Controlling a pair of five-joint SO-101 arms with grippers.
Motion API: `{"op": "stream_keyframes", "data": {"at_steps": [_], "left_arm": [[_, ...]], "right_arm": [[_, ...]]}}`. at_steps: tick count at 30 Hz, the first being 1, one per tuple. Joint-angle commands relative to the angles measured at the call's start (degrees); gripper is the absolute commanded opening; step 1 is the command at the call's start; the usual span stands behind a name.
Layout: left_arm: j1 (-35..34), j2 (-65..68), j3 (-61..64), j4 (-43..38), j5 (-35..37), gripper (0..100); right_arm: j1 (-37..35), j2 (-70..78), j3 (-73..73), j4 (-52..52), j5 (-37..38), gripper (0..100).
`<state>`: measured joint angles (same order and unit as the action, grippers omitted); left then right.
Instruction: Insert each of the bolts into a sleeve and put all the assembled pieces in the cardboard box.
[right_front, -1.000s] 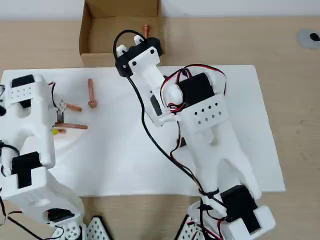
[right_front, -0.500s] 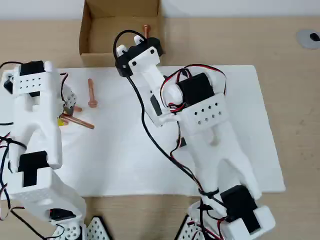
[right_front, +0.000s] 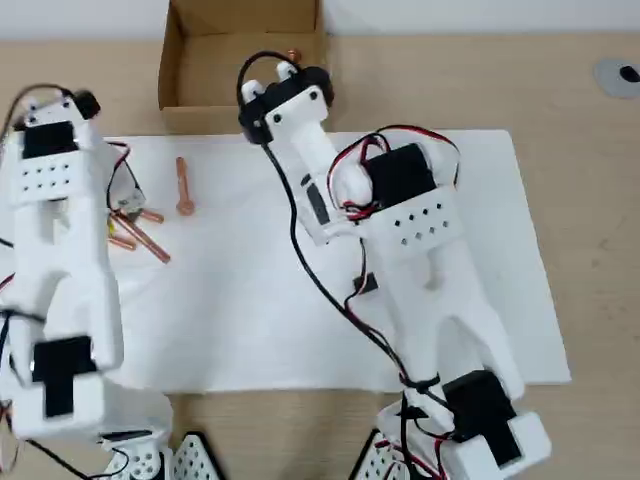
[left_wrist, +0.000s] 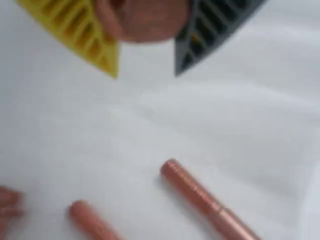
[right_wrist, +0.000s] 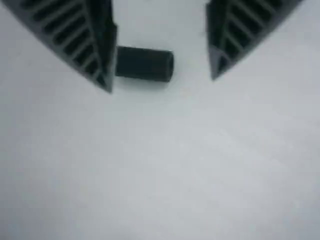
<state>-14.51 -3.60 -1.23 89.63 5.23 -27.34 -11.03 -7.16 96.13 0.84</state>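
Left arm (right_front: 60, 250) shifted along mat (right_front: 230, 320) edge; left hand (left_wrist: 145, 70) grips bolt (left_wrist: 145, 22), right hand (right_wrist: 161, 80) released over sleeve (right_wrist: 145, 63).

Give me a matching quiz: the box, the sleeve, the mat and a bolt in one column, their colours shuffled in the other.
Things:
1. box
2. sleeve
3. mat
4. bolt

Colours:
A. white
B. copper
C. brown
D. black

Pairs: 1-C, 2-D, 3-A, 4-B.
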Motion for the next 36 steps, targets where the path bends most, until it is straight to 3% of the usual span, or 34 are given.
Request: {"op": "stream_keyframes", "data": {"at_steps": [1,8,17,22,36], "left_arm": [[0.97,-12.44,-2.46,-0.26,-2.81,1],[0.97,-26.24,5.45,-2.2,-7.12,1],[0.97,-35.3,41.14,-26.2,-25.41,1],[0.88,-33.71,53.71,-34.2,-29.98,0],[0.62,-13.23,46.95,-32.97,-24.79,0]], "right_arm": [[1.98,-2.51,-0.04,-0.7,0.44,16.3],[3.47,-2.59,-0.04,-0.62,0.35,16.3],[3.38,-2.59,-0.04,-0.53,0.35,16.3],[3.38,-2.59,-0.04,-0.53,0.35,16.3],[3.38,-2.51,0.04,-0.26,0.35,16.3]]}}
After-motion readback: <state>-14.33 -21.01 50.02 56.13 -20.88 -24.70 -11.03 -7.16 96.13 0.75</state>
